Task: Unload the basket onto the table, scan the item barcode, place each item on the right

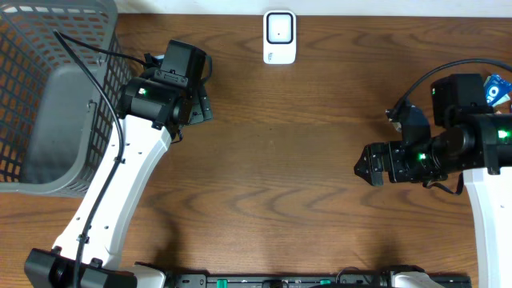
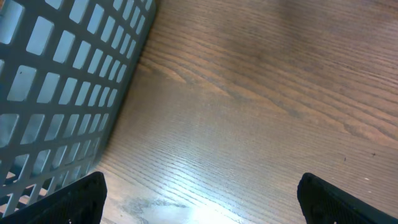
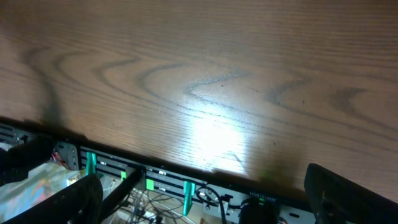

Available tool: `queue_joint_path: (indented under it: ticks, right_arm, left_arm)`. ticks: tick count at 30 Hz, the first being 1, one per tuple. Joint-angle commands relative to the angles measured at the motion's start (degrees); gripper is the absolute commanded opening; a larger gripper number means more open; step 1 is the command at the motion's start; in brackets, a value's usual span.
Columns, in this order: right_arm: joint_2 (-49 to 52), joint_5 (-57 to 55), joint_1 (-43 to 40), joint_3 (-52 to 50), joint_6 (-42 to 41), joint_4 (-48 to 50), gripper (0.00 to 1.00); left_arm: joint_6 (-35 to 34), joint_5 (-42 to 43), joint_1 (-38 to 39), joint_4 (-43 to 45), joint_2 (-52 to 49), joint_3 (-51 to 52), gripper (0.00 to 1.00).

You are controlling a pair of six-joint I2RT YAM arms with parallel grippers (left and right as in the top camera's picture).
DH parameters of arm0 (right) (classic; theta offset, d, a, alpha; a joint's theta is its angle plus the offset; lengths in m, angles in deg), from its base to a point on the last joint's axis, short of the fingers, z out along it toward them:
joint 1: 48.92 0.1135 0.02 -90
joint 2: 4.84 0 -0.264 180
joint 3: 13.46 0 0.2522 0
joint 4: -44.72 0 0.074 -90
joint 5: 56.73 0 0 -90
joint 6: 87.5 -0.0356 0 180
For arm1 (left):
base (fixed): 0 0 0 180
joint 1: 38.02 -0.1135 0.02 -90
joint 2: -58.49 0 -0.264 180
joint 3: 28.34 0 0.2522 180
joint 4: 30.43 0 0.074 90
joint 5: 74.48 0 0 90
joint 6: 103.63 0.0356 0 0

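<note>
A white barcode scanner (image 1: 279,36) lies flat at the table's far edge, near the middle. A blue and white item (image 1: 498,90) peeks out at the far right, mostly hidden behind my right arm. My right gripper (image 1: 362,169) points left over bare wood, well away from it; in the right wrist view the right gripper (image 3: 205,202) is open and empty above the table's front edge. My left gripper (image 1: 202,106) hangs beside the basket; in the left wrist view the left gripper (image 2: 202,205) is wide open with only wood between its fingers.
A grey mesh basket (image 1: 48,96) fills the far left corner, its wall (image 2: 56,81) close to my left fingers. A black rail with green clips and cables (image 3: 155,180) runs below the table's front edge.
</note>
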Motion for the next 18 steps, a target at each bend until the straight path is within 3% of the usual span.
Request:
queue_joint_path:
  ticks: [1,18]
  right_arm:
    - [-0.6,-0.5,0.5,-0.3,-0.5,-0.1,0.99]
    - [-0.6,-1.6,0.5,-0.3,-0.2,0.3,0.99]
  left_arm:
    - [-0.5,-0.4,-0.1,-0.2,-0.1,-0.1,0.98]
    - [-0.5,-0.4,-0.1,-0.2,-0.1,-0.1,0.98]
